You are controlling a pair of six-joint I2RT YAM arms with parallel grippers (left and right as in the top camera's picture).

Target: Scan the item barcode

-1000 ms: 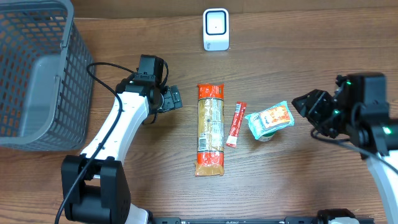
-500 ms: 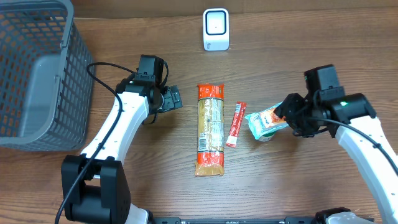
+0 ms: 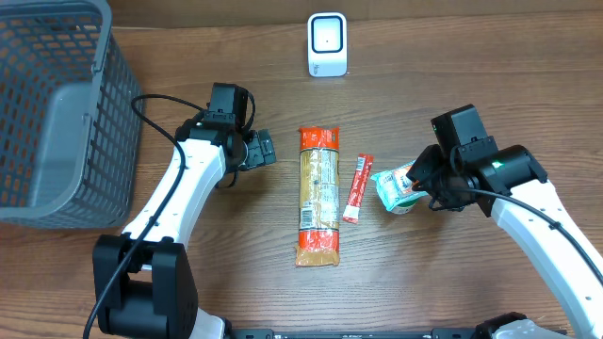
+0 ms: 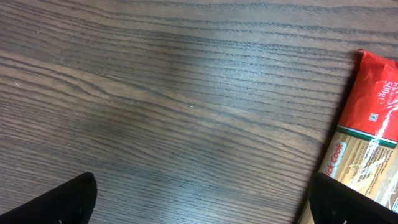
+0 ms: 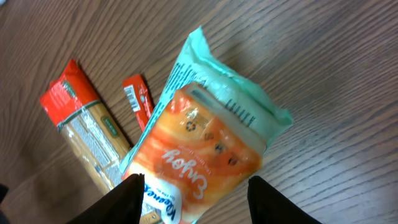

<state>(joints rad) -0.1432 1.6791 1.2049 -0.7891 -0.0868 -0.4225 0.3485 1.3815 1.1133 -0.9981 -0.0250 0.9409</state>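
Right end effector (image 3: pixel 435 181): about half open, its 2 fingers (image 5: pixel 127 199) standing either side of the snack packet's lower end. Whether the pads already press on it, I cannot tell.
Snack packet (image 3: pixel 407 185): teal and orange, lying on a small round tub right of centre, directly under the right end effector. It looks not yet lifted.
Step in hand: by my reading, the grasp. The fingers are set around the packet and the pick-up has not happened.
Next move: probably closing firmly across the soft wrapper, lifting, and carrying it to the scanner (image 3: pixel 327 44), which stands well apart at the far edge. No barcode shows on the packet's upper face, so it likely needs turning before the code can face the scanner's window.
Writing on the packet: "Enjoy" in white on the orange panel, upside down in the right wrist view. A second word beneath it is cut off by the frame, and the dark print on the teal seal is too small to read.
Red stick sachet (image 3: pixel 357 188): just beside the packet on its left, with a white barcode patch at 1 end. Nothing else on it is legible.
Pasta packet (image 3: pixel 318 209): left of the sachet, with red ends. "Cook" reads on its label in the left wrist view.
Left end effector (image 3: pixel 262 151): wide open, holding nothing, over bare table near the pasta packet's top end.
Basket (image 3: pixel 57 104): grey mesh, at the far left, with no label visible.
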